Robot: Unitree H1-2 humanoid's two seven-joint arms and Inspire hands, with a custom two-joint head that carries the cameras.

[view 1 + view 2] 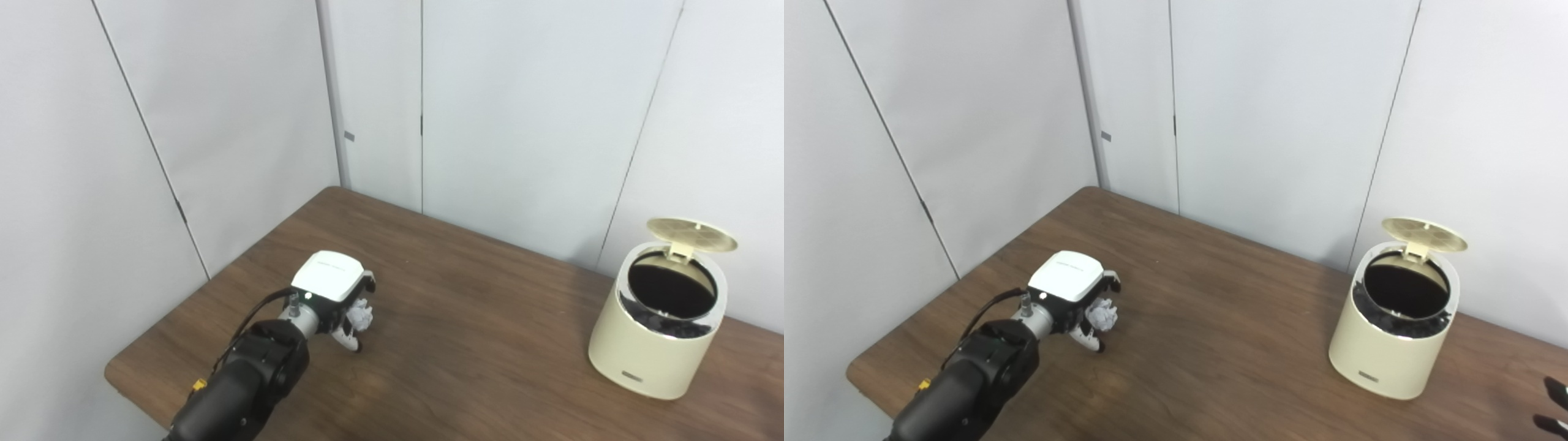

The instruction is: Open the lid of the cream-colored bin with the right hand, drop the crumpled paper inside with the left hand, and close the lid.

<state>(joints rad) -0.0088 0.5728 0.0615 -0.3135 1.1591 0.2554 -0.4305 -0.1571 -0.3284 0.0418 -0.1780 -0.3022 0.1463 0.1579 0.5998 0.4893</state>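
The cream-colored bin [649, 349] stands on the right of the table with its round lid [692, 234] tipped up and back, so the dark inside shows. The crumpled white paper [1102, 315] lies on the table at the left. My left hand [1077, 300], with a white back, is low over the table, and its fingers and thumb curve around the paper with small gaps either side. Of my right hand [1554, 404], only dark fingertips show at the bottom right edge, well away from the bin.
The brown wooden table [465, 343] has its left corner near my left arm. White wall panels stand close behind the table and the bin. Bare tabletop lies between the paper and the bin.
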